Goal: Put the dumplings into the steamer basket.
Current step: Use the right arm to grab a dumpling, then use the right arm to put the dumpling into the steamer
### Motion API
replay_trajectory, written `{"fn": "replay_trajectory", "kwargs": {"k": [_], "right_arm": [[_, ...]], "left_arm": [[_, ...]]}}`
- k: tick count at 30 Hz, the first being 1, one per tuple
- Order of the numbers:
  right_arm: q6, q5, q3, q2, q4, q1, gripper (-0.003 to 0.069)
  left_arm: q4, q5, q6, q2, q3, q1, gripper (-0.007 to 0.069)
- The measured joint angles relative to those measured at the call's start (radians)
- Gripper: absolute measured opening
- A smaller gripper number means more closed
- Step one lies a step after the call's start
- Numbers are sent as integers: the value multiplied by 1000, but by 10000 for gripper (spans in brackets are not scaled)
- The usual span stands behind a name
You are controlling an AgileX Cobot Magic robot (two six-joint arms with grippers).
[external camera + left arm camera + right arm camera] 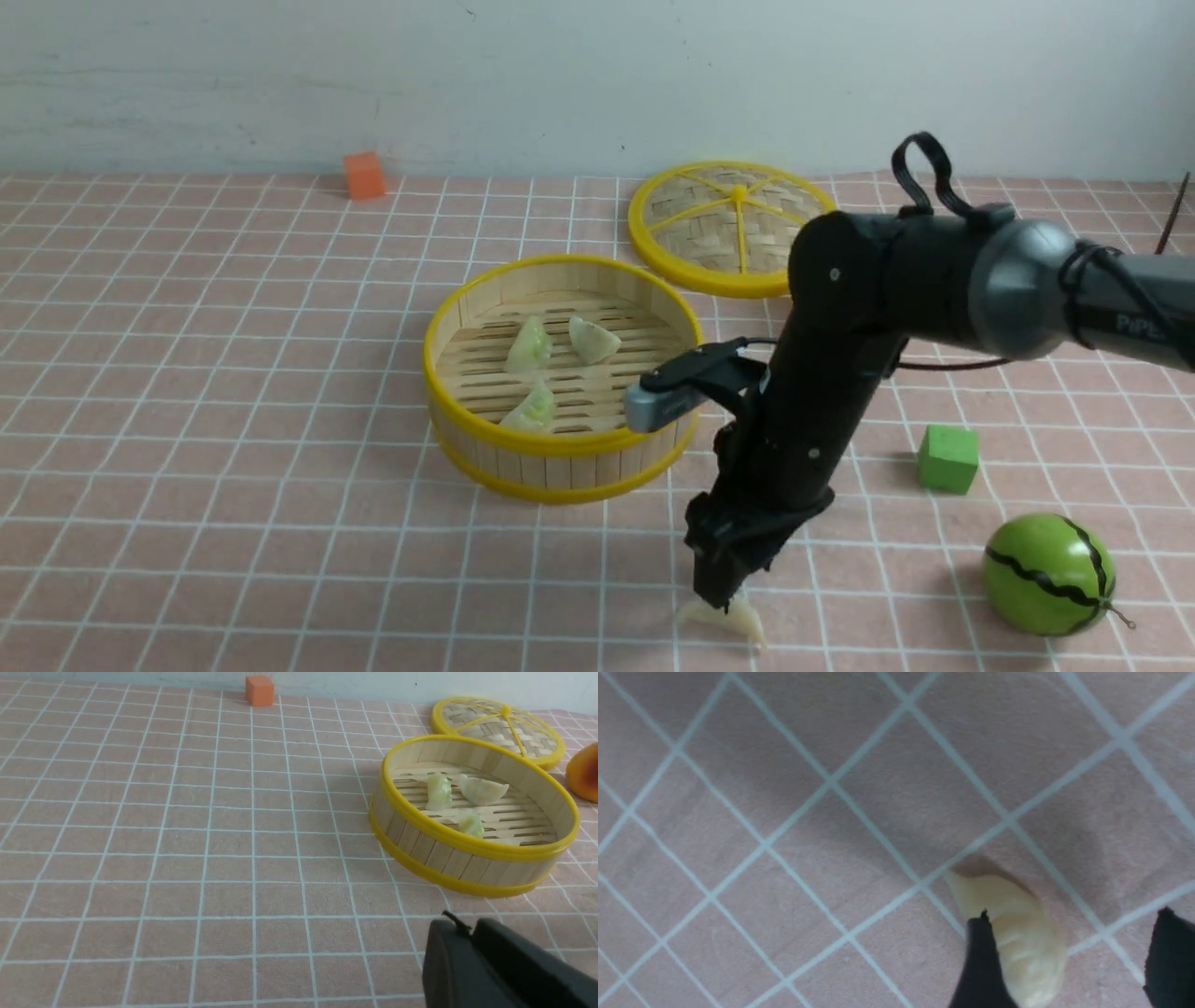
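The steamer basket (551, 467) sat on the pink checked cloth (233, 420), and three of the dumplings lay on its slatted floor. One pale green dumpling (529, 345) and a cream-white dumpling (595, 339) lay side by side toward the far part of the basket, and a second green dumpling (532, 409) lay against its near wall. The fourth dumpling (742, 623), cream-white, lay outside on the cloth, in front of the basket and to its right. The right gripper (721, 597) pointed down over this dumpling with its jaws spread. In the right wrist view, one of its fingers (983, 961) stood right against the dumpling's side, while the other stood apart from it, so nothing was clamped. The left gripper (469, 926) showed only in the left wrist view, in front of the basket. Its black fingers looked pressed together with nothing between them. The flat woven lid (733, 229) lay just behind the basket to the right. An orange cube (364, 175) stood well behind the basket to the left, by the wall. A green cube (948, 457) stood to the right of the basket, past the right arm. A green striped ball (1047, 574) lay farther to the right of the basket and nearer the camera.
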Motion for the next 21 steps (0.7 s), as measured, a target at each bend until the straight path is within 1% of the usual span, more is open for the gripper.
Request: {"fn": "replay_trajectory", "kwargs": {"k": [2, 4, 5, 6, 7, 8, 11, 13, 14, 15, 19, 20, 21], "right_arm": [[-28, 0, 4, 16, 22, 11, 386], [-50, 5, 7, 40, 6, 22, 323], [-51, 6, 5, 41, 6, 22, 315], [-54, 6, 5, 42, 5, 22, 283], [-60, 6, 4, 43, -1, 22, 218], [-61, 9, 3, 43, -3, 21, 190], [-62, 37, -17, 48, -18, 21, 190], [-52, 99, -54, 57, -31, 21, 190], [-48, 105, -59, 58, -31, 21, 190], [-40, 141, -107, 58, -29, 22, 190], [-38, 158, -243, 57, 12, 29, 190], [-45, 159, -311, 57, 54, 32, 190], [-53, 158, -347, 57, 69, 32, 190]], "left_arm": [[0, -5, 0, 0, 0, 0, 57], [1, -7, 0, 0, 0, 0, 57], [1, -7, 0, 0, 0, 0, 57], [1, -7, 0, 0, 0, 0, 58], [1, -7, 0, 0, 0, 0, 60], [1, -7, 0, 0, 0, 0, 62], [1, -8, 0, 0, 0, 0, 66], [1, -9, 0, 0, 0, 0, 69], [1, -9, 0, 0, 0, 0, 70], [1, -10, 0, 0, 0, 0, 71], [1, -11, 0, 0, 0, 0, 74], [1, -11, 0, 0, 0, 0, 74], [1, -11, 0, 0, 0, 0, 75]]}}
